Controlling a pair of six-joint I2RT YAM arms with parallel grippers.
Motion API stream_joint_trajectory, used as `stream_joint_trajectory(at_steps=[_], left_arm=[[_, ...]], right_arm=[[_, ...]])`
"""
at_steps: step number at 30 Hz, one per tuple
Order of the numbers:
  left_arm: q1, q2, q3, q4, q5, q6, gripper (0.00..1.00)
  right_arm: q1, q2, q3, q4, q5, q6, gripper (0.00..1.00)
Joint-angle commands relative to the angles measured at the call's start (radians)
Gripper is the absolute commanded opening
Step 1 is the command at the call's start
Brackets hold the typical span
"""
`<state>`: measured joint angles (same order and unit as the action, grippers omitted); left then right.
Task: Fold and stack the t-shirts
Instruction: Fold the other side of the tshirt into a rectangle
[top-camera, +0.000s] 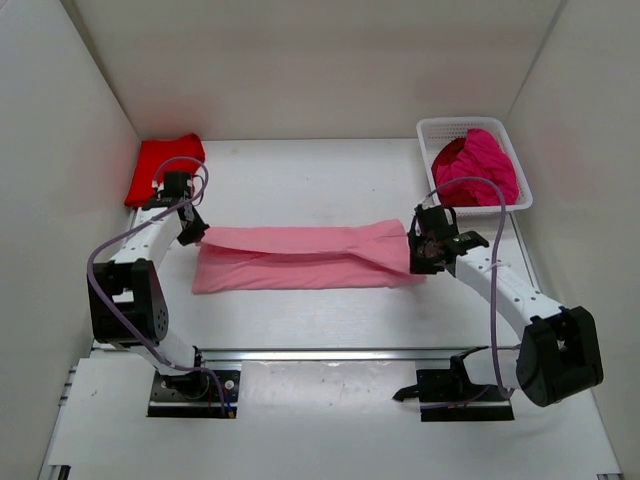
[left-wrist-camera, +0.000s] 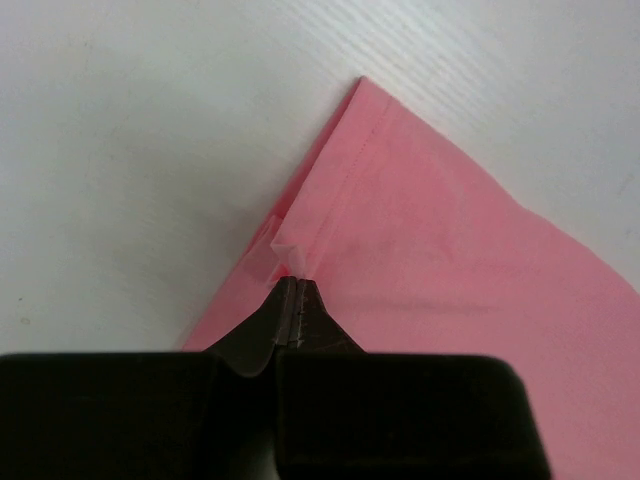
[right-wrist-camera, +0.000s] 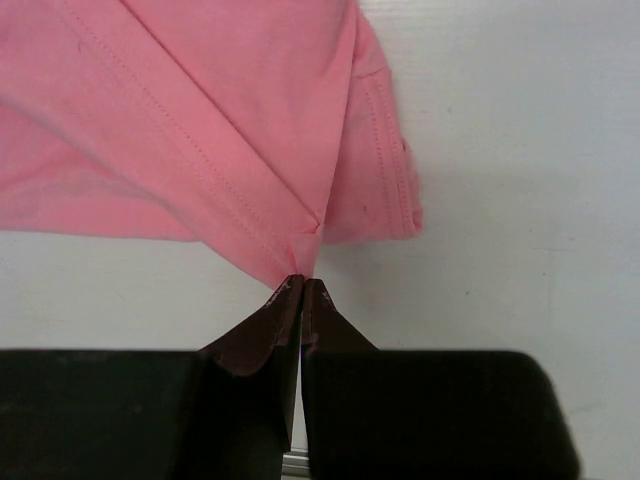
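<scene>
The light pink t-shirt lies stretched as a long folded strip across the middle of the table. My left gripper is shut on its left far corner; the wrist view shows the jaws pinching a pink fold. My right gripper is shut on its right end, pinching a tuck of pink cloth. A folded bright red t-shirt lies at the back left. A deep magenta t-shirt is bunched in the basket.
A white mesh basket stands at the back right corner. White walls close in the table on the left, right and back. The metal rail runs along the near edge by the arm bases.
</scene>
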<state>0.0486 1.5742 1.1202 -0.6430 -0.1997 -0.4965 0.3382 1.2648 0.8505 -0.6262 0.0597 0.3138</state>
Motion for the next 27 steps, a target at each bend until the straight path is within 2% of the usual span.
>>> stream_joint_trajectory(at_steps=[1, 4, 6, 7, 8, 10, 12, 13, 14, 15, 16, 18, 20, 21, 22, 24, 26, 27], left_arm=[[0.017, -0.071, -0.045, -0.003, -0.023, 0.018, 0.0], [-0.016, -0.08, -0.082, -0.015, -0.079, 0.047, 0.0], [0.012, -0.075, -0.12, -0.021, -0.076, 0.046, 0.0], [0.031, -0.082, -0.119, -0.021, -0.067, 0.052, 0.01], [0.039, -0.079, -0.128, -0.021, -0.064, 0.05, 0.07], [0.028, -0.077, -0.125, -0.039, -0.067, 0.061, 0.23], [-0.01, -0.085, -0.109, -0.044, -0.073, 0.053, 0.53], [-0.019, -0.097, -0.106, -0.04, -0.076, 0.053, 0.63], [-0.035, -0.112, -0.105, -0.035, -0.076, 0.04, 0.79], [-0.035, -0.12, -0.096, -0.043, -0.076, 0.033, 0.88], [-0.035, -0.131, -0.082, -0.044, -0.067, 0.027, 0.9], [-0.029, -0.141, -0.063, -0.053, -0.061, 0.021, 0.9], [-0.084, -0.149, -0.056, -0.055, -0.058, 0.021, 0.85], [-0.105, -0.158, -0.048, -0.05, -0.052, 0.016, 0.77], [-0.121, -0.158, -0.042, -0.046, -0.032, 0.015, 0.73], [-0.141, -0.154, -0.054, -0.02, 0.031, 0.015, 0.49], [-0.147, -0.146, -0.068, 0.003, 0.088, -0.002, 0.38], [-0.159, -0.137, -0.079, 0.005, 0.12, -0.005, 0.36]], right_arm=[[-0.024, -0.051, -0.05, 0.039, 0.003, -0.012, 0.0], [-0.024, -0.048, -0.103, 0.055, -0.005, -0.009, 0.0], [-0.018, -0.042, -0.132, 0.056, 0.014, 0.001, 0.0], [-0.012, -0.05, -0.139, 0.063, 0.015, 0.007, 0.0], [-0.013, -0.05, -0.145, 0.072, 0.009, 0.013, 0.01], [-0.011, -0.07, -0.157, 0.077, 0.002, 0.014, 0.11], [-0.011, -0.065, -0.128, 0.074, 0.002, 0.007, 0.26], [-0.004, -0.067, -0.117, 0.059, 0.003, 0.004, 0.28], [0.005, -0.068, -0.094, 0.043, 0.014, 0.007, 0.32], [0.008, -0.065, -0.055, 0.037, 0.025, 0.004, 0.35], [0.019, -0.07, -0.027, 0.027, 0.028, -0.002, 0.35], [0.021, -0.061, 0.016, 0.019, -0.003, -0.004, 0.32], [0.027, -0.027, 0.051, 0.042, -0.049, -0.015, 0.12], [0.041, 0.013, 0.079, 0.043, -0.079, -0.009, 0.0], [0.044, 0.056, 0.106, 0.065, -0.095, 0.008, 0.0], [0.048, 0.114, 0.12, 0.111, -0.077, 0.005, 0.0], [0.056, 0.169, 0.15, 0.161, -0.072, 0.004, 0.02], [0.056, 0.206, 0.174, 0.184, -0.077, 0.008, 0.11]])
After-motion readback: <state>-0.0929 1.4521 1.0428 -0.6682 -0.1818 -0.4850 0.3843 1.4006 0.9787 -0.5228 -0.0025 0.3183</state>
